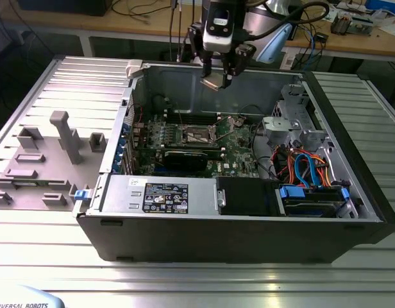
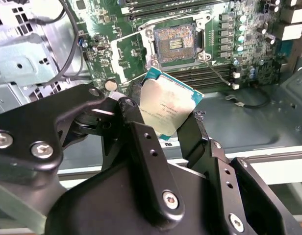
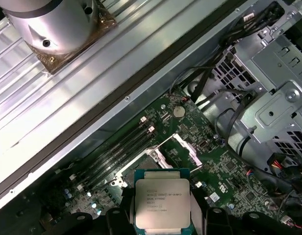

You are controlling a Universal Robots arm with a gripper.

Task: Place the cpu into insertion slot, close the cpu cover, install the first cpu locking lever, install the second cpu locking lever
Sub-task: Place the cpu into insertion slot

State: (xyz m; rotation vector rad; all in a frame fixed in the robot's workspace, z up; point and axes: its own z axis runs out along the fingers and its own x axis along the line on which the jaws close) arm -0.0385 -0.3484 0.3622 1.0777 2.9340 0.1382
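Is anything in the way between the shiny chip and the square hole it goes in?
No, nothing visible. The pincer holds the cpu in the air above the open case, and the insertion slot below lies uncovered.

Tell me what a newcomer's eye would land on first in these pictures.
The shiny square cpu, pinched in the black hand, stands out first, hanging above the open computer case. Below it, on the green motherboard, the insertion slot lies uncovered and empty. Bright blue and orange cables catch the eye at the exterior view's right.
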